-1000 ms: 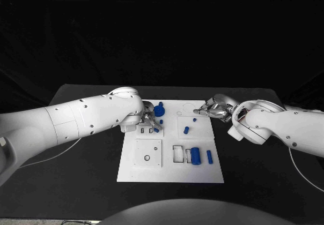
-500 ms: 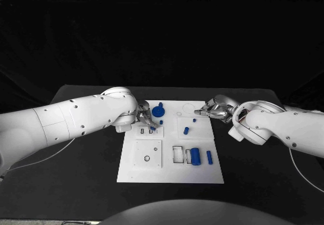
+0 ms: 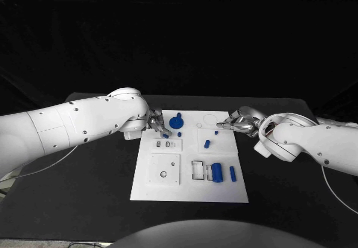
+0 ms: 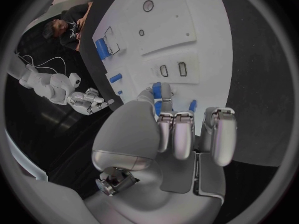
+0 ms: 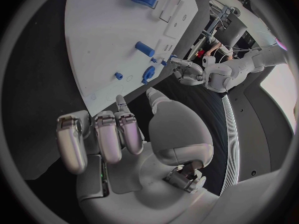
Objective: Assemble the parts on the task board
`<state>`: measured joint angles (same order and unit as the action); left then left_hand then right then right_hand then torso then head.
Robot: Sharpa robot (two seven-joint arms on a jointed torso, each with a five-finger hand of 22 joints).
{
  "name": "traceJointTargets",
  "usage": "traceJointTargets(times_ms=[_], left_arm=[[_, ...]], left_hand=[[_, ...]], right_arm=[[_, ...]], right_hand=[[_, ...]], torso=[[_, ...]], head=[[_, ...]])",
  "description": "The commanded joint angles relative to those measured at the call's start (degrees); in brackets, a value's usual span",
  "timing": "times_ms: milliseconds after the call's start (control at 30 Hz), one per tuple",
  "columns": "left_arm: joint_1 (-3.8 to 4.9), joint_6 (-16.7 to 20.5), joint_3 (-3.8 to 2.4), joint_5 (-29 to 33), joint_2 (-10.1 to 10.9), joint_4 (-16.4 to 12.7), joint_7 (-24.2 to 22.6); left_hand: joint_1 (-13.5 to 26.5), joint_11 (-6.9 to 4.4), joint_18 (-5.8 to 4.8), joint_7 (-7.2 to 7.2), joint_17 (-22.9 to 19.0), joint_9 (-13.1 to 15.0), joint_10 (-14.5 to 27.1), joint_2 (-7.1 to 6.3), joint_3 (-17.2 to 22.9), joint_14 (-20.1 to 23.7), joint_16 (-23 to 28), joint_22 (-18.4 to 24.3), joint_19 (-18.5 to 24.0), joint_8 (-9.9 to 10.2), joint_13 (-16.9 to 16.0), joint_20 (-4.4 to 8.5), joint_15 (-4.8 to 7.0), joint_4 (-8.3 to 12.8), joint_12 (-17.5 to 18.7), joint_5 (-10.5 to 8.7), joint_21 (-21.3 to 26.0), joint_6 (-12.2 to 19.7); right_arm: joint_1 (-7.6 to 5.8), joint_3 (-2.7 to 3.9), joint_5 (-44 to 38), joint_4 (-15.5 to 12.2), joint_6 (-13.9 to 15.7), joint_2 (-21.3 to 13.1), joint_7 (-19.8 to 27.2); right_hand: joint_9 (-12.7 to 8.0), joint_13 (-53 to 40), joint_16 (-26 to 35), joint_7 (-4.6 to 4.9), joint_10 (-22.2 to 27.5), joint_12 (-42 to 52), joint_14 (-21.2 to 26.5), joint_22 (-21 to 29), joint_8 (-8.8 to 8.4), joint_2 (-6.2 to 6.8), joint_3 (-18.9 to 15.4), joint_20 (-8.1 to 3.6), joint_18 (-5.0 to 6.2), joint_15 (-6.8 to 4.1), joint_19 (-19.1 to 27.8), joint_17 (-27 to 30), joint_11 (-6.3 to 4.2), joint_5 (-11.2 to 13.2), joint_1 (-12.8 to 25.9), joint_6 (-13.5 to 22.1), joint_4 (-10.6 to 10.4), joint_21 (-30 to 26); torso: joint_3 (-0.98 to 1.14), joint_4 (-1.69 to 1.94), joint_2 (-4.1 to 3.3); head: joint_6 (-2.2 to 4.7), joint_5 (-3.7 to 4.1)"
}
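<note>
Our left hand [image 3: 160,125] pinches a small blue part [image 4: 157,90] over the task board [image 3: 187,186] – mostly hidden; our right hand [image 3: 237,122] curls in, empty, at the board's far right.

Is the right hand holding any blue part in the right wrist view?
No. The right hand has its fingers curled with nothing between them, and the blue parts lie apart on the task board.

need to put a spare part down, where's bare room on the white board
The near strip of the task board, below the big blue cylinder and the square panel, is bare. The far end is crowded: the left hand, the blue disc and the right hand.
</note>
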<state>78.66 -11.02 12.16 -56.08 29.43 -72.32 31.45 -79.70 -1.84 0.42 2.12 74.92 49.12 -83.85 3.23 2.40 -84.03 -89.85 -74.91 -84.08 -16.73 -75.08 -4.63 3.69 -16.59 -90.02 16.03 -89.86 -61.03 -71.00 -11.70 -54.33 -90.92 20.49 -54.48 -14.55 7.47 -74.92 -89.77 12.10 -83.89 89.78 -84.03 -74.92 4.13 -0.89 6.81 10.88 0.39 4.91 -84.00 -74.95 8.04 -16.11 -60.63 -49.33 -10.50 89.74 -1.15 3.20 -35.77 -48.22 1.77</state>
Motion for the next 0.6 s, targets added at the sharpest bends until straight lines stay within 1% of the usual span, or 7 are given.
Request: traceJointTargets(times_ms=[33,100,233,300,333,533,600], left_arm=[[0.19,-4.1,-0.02,0.2,-0.1,-0.3,3.5],[0.24,-4.8,-0.02,0.0,-0.2,-0.4,4.4],[0.32,-6.0,-0.01,-0.4,-0.3,-0.5,5.8],[0.34,-6.6,-0.01,-0.5,-0.4,-0.6,6.4],[0.35,-7.0,-0.01,-0.6,-0.5,-0.6,6.8],[0.37,-8.0,-0.01,-1.1,-0.9,-0.6,8.0],[0.38,-8.0,-0.01,-1.2,-1.1,-0.6,8.2]], left_hand=[[-0.3,-0.06,-0.42,-0.92,15.1,0.0,-6.2,-0.03,0.4,-6.0,-0.1,-15.1,-5.9,0.1,-14.9,-0.01,-0.15,-0.1,0.0,0.31,-0.1,-1.2],[-0.3,-0.06,-0.42,-0.92,15.1,0.0,-6.2,-0.03,0.4,-6.0,-0.1,-15.1,-5.9,0.1,-14.9,-0.03,-0.14,-0.2,0.0,0.32,-0.1,-1.3],[-0.2,-0.06,-0.42,-0.94,15.1,0.0,-6.2,-0.02,0.4,-6.0,-0.1,-15.1,-5.9,0.1,-14.9,-0.06,-0.11,-0.2,0.0,0.33,-0.1,-1.4],[-0.1,-0.07,-0.42,-0.98,15.1,0.0,-6.2,0.03,0.6,-6.0,-0.1,-15.1,-5.9,0.1,-14.9,-0.11,-0.06,-0.1,0.0,0.36,-0.1,-1.5],[-0.2,-0.09,-0.42,-1.00,15.1,0.0,-6.2,0.02,0.6,-6.0,-0.1,-15.1,-5.9,0.1,-14.9,-0.14,-0.03,-0.1,0.0,0.37,-0.1,-1.6],[-0.3,-0.15,-0.42,-1.07,15.1,0.0,-6.2,-0.04,0.8,-6.0,-0.1,-15.1,-5.9,0.2,-14.9,-0.23,0.05,0.0,0.0,0.42,-0.1,-1.7],[-0.4,-0.16,-0.42,-1.08,15.1,0.0,-6.2,-0.05,0.9,-6.0,-0.1,-15.1,-5.9,0.2,-14.9,-0.25,0.07,0.0,0.0,0.43,-0.1,-1.7]], right_arm=[[0.08,-0.01,-0.6,0.0,-0.6,0.1,0.0],[0.09,-0.01,-0.6,0.0,-0.6,0.1,0.0],[0.11,-0.01,-0.6,0.0,-0.5,0.1,0.1],[0.11,-0.01,-0.6,0.0,-0.5,0.1,0.1],[0.12,-0.01,-0.6,0.0,-0.5,0.1,0.1],[0.12,-0.01,-0.6,0.1,-0.4,0.1,0.1],[0.13,-0.01,-0.6,0.1,-0.4,0.1,0.1]], right_hand=[[0.1,-15.1,-0.2,0.35,-6.1,0.2,-6.0,-15.1,0.19,-0.20,-0.3,0.24,-0.39,0.30,-6.0,-15.1,0.47,-0.2,-0.1,0.2,0.0,0.3],[0.1,-15.1,-0.2,0.35,-6.1,0.2,-6.0,-15.1,0.19,-0.20,-0.3,0.24,-0.39,0.30,-6.0,-15.1,0.47,-0.2,-0.1,0.2,0.0,0.3],[0.1,-15.1,-0.2,0.35,-6.1,0.2,-6.0,-15.1,0.19,-0.20,-0.3,0.24,-0.39,0.30,-6.0,-15.1,0.47,-0.2,-0.1,0.2,0.0,0.3],[0.1,-15.1,-0.2,0.35,-6.1,0.2,-6.0,-15.1,0.19,-0.20,-0.3,0.24,-0.39,0.30,-6.0,-15.1,0.47,-0.2,-0.1,0.2,0.0,0.3],[0.1,-15.1,-0.2,0.35,-6.1,0.2,-6.0,-15.1,0.19,-0.20,-0.3,0.24,-0.39,0.30,-6.0,-15.1,0.47,-0.2,-0.1,0.2,0.0,0.3],[0.1,-15.1,-0.2,0.36,-6.1,0.2,-6.0,-15.1,0.19,-0.20,-0.3,0.24,-0.39,0.31,-6.0,-15.1,0.47,-0.2,-0.1,0.2,0.0,0.3],[0.1,-15.1,-0.2,0.38,-6.1,0.2,-6.0,-15.1,0.19,-0.22,-0.3,0.29,-0.39,0.34,-6.0,-15.1,0.50,-0.3,-0.2,0.2,0.0,0.3]], torso=[[-0.07,-0.01,-0.07],[-0.08,-0.05,-0.08],[-0.08,-0.10,-0.13],[-0.05,-0.06,-0.10],[-0.06,-0.06,-0.10],[-0.03,-0.03,-0.05],[-0.05,-0.04,-0.06]], head=[[-0.06,-0.12],[-0.21,-0.19],[-0.31,-0.28],[-0.34,-0.34],[-0.47,-0.33],[-0.69,-0.33],[-0.67,-0.43]])
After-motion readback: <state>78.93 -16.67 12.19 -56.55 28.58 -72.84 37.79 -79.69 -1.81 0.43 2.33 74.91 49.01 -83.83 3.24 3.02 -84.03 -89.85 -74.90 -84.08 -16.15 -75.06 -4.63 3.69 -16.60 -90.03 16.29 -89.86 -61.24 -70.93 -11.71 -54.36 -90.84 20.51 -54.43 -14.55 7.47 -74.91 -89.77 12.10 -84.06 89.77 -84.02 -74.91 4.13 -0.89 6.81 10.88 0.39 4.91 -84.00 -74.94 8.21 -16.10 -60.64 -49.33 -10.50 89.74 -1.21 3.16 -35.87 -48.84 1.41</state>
